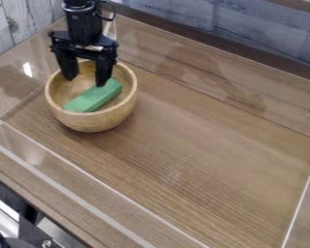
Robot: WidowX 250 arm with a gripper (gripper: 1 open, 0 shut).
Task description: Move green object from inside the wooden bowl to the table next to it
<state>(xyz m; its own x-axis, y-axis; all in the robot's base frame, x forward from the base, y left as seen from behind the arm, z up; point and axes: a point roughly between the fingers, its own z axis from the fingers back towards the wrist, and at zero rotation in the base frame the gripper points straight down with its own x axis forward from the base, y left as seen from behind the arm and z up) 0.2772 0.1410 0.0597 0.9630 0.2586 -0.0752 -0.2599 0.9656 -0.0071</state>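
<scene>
Plainly no longer gripped: green object (94, 98) lying in the hollow of the wooden bowl (65, 115) at far left of the table (197, 136), long axis running diagonally, lower-left to upper-right. Directly above the bowl's far rim, gripper (86, 72) pointing down, jaws spread wide and empty, seemingly moving away from the block.

The green object (94, 98), a small bright green block, lies tilted in the hollow of the wooden bowl (67, 117), just below the gripper (86, 73). The round tan bowl rests on the brown wood-grain table (209, 136), under the hand.
</scene>
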